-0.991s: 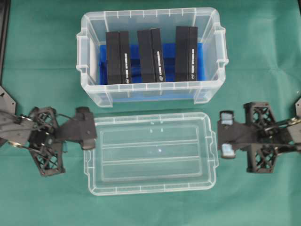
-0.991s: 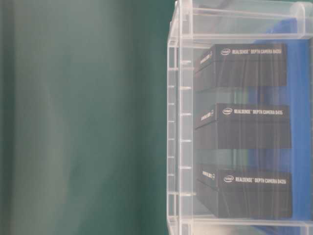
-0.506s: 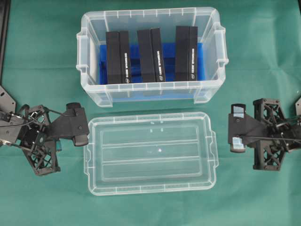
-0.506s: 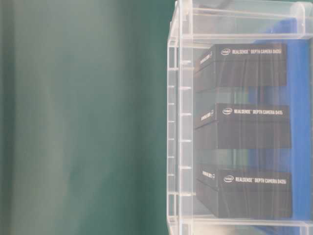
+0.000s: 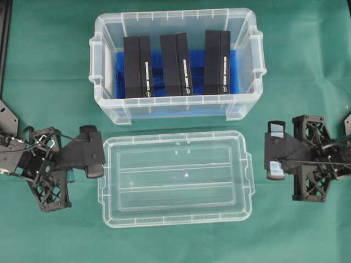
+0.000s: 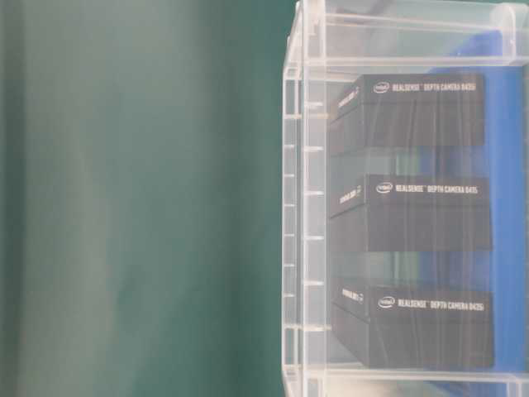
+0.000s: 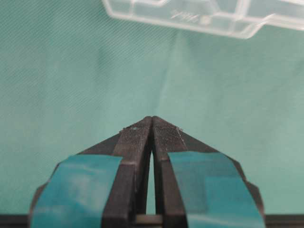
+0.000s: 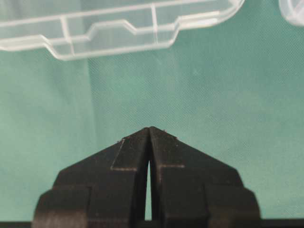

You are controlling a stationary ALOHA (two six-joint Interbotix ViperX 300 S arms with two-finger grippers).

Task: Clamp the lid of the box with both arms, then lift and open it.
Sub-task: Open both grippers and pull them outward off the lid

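Overhead: the lid [image 5: 175,178] lies flat on the green cloth [image 5: 49,66], long axis left-right, just in front of the box [image 5: 176,109]. Left gripper [image 5: 94,156] and right gripper [image 5: 272,157] flank its short ends, apart from it. Wrist views: both grippers' fingertips meet, gripping nothing.
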